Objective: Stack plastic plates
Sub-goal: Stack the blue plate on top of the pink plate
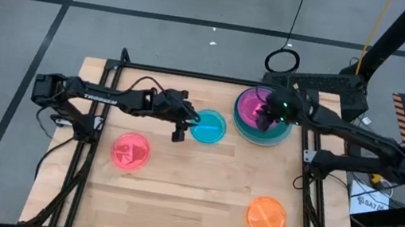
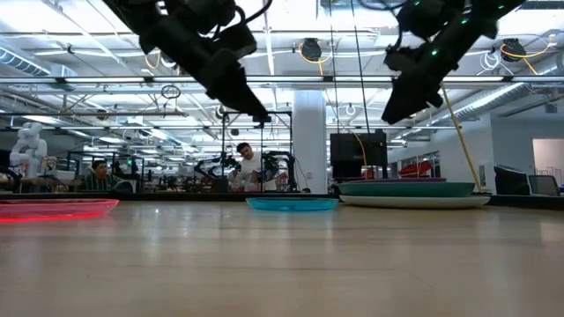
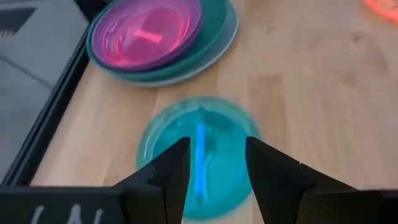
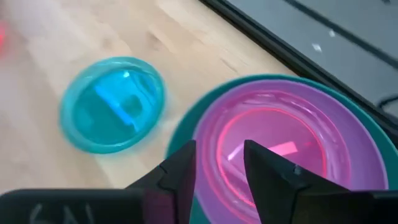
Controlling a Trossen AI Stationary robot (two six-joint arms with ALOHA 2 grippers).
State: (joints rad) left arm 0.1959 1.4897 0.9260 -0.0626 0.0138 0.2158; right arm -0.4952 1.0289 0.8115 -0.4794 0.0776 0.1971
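Toward the far right of the table the stack (image 1: pixel 262 118) stands with a purple plate (image 4: pixel 283 143) uppermost and a pink-red plate (image 4: pixel 267 152) nested in it, teal and paler rims showing beneath; the right gripper (image 1: pixel 271 114) hangs directly above that stack, fingers parted and empty, raised clear of the plates in the low view; just to the left of the stack, apart from it, lies the small cyan plate (image 1: pixel 208 126) flat on the wood, and the left gripper (image 1: pixel 182 126) hovers at its left edge, fingers likewise spread with nothing between them, the plate showing through the gap in its wrist view; the plate being round, it has no long axis to line up with, so the coming move, as I judge it, turns on the near rim lying just ahead of and below the left fingers, with the stack beyond on the same line; both arms are near the cyan plate, but the left is already aimed at it; whether its fingertips have reached rim height is hard to say from the blurred wrist view; another pink-red plate (image 1: pixel 131 152) sits front left and an orange plate (image 1: pixel 266 217) front right, both well apart from the stack.
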